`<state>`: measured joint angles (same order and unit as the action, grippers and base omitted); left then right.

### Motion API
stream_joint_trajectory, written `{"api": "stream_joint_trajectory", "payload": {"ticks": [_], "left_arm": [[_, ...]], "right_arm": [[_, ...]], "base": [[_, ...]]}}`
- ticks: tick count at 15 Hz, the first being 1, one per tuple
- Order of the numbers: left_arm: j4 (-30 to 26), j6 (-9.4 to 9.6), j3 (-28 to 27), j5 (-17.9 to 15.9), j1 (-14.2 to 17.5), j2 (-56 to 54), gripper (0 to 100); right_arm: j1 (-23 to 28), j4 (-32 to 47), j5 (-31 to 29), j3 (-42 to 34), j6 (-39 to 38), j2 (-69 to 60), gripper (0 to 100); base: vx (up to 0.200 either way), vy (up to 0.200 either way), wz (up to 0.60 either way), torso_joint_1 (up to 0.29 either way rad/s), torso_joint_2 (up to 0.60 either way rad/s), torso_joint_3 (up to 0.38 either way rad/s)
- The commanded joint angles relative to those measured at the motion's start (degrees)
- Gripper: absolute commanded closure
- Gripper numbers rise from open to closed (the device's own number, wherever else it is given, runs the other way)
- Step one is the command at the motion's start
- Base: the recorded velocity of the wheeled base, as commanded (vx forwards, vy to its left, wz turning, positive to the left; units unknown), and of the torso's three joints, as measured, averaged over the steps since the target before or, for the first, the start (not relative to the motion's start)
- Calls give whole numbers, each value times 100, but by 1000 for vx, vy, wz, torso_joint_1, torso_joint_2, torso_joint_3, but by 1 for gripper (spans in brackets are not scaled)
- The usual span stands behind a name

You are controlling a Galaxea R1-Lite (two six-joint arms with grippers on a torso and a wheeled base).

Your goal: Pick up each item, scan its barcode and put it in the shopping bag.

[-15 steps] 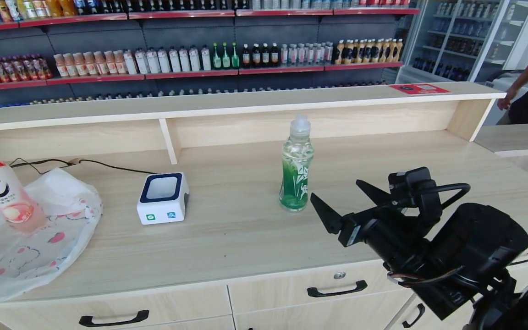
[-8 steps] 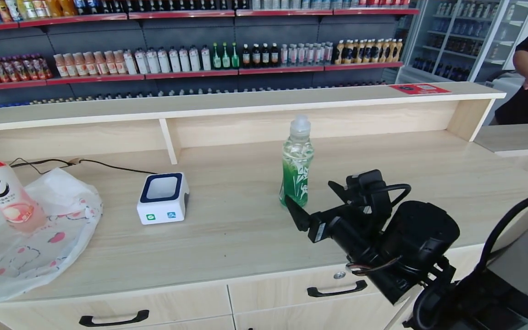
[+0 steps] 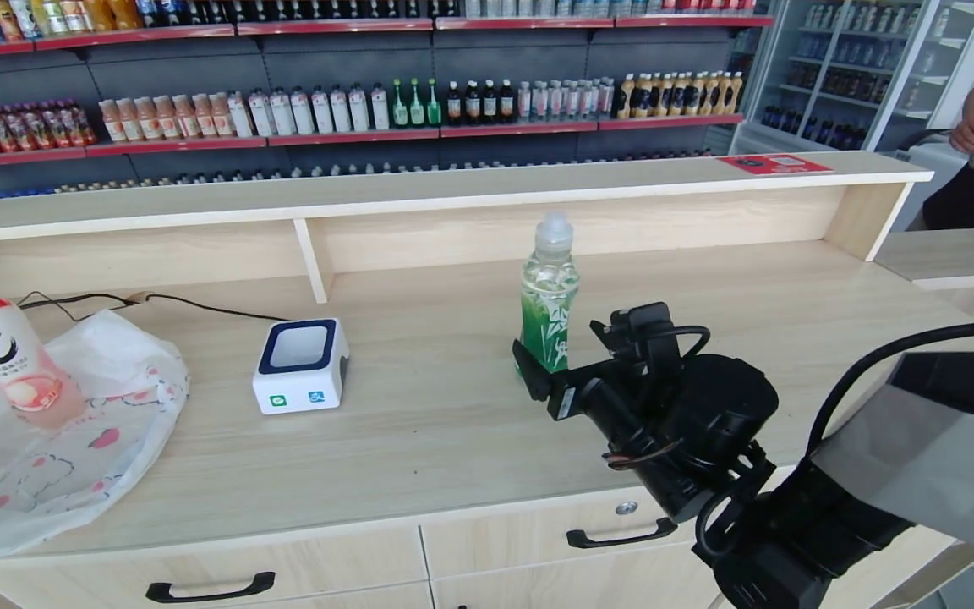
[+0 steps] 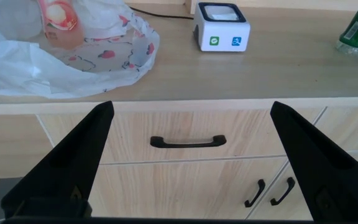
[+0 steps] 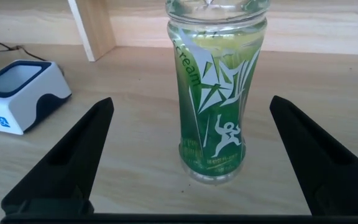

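We are seeing the right gripper (image 3: 556,342) closing in on the green drink bottle (image 3: 548,298), which stands upright on the wooden counter (image 3: 419,440) just right of centre in the head view. A second ago the gripper was sitting higher and further right, well apart from the bottle. Half a second ago it was near the base. Now its spread fingers are reaching either side of the bottle's lower half. In the right wrist view the jaws are standing wide apart, the bottle is centred between them, and neither finger is touching it. The bottle itself is staying where it was.

The white barcode scanner (image 3: 301,365) with its dark-rimmed window is sitting left of centre, its cable running off toward the upper left. At the left edge the printed plastic shopping bag (image 3: 73,431) is lying crumpled on the counter, with a pink drink bottle (image 3: 5,355) leaning in it. None of these are shifting.

The left gripper (image 4: 189,106) is hanging below the counter edge, in front of a drawer handle (image 4: 188,142), its jaws spread wide and holding nothing.
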<state>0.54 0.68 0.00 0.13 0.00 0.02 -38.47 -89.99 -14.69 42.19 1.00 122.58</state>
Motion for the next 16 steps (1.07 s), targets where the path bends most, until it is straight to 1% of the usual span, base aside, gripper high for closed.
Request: {"api": "stream_joint_trajectory", "payload": {"ticks": [1, 4, 7, 10, 11, 12, 16], "left_arm": [[-1, 28, 0, 4, 0, 6, 0], [-1, 20, 0, 4, 0, 6, 0], [-1, 28, 0, 4, 0, 6, 0], [-1, 28, 0, 4, 0, 6, 0], [-1, 28, 0, 4, 0, 6, 0], [-1, 28, 0, 4, 0, 6, 0], [-1, 28, 0, -5, 0, 6, 0]], "right_arm": [[50, -1, 1, 175, 6, 223, 0], [209, -1, 1, 483, 6, 346, 0], [323, -1, 1, 606, 6, 451, 0], [314, -1, 1, 922, 32, 715, 0], [314, -1, 1, 922, 32, 715, 0], [314, -1, 1, 1098, 32, 838, 0], [314, -1, 1, 1344, 32, 1023, 0]], "base": [[0, 0, 0, 0, 0, 0], [0, 0, 0, 0, 0, 0], [0, 0, 0, 0, 0, 0], [0, 0, 0, 0, 0, 0], [0, 0, 0, 0, 0, 0], [0, 0, 0, 0, 0, 0], [0, 0, 0, 0, 0, 0]]}}
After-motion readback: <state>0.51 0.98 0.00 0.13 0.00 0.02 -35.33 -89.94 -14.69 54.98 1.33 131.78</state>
